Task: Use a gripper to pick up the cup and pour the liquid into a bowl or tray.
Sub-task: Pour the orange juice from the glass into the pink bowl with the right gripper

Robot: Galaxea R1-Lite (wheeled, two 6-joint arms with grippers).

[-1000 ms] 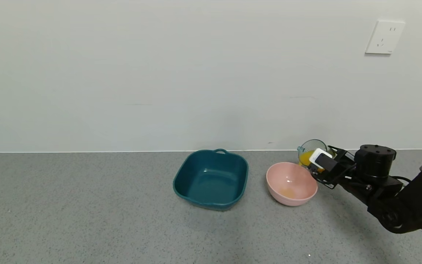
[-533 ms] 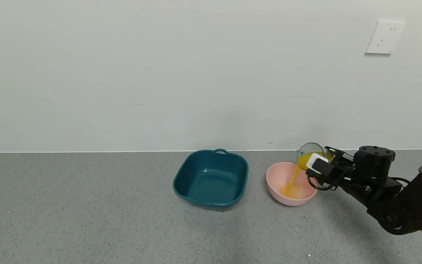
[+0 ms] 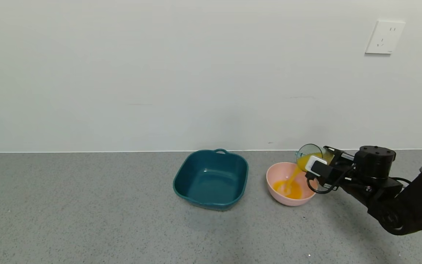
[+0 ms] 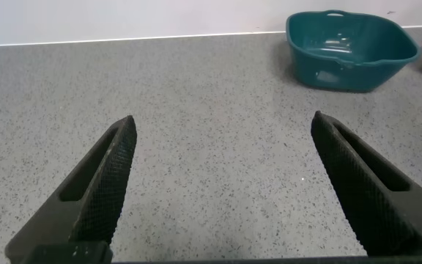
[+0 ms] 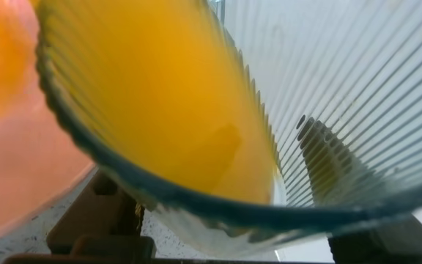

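**Pouring into the pink bowl**

We see our left pincer [image 4: 218, 183] spread wide above the grey surface [image 3: 86, 220]; our right pincer [image 3: 319, 167] pinches the cup [image 3: 309, 154], tilted over the pink bowl [image 3: 275, 172]; orange liquid [image 3: 288, 187] streams into it; the teal tray [image 3: 211, 179] sits beside.

No readable text, brand or number anywhere (tool label looks blank)

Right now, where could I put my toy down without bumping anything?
The wide bare counter on the teal tray's left is free, and so is the strip in front of it. It's crowded by the pink bowl, where the right end effector tips the cup.
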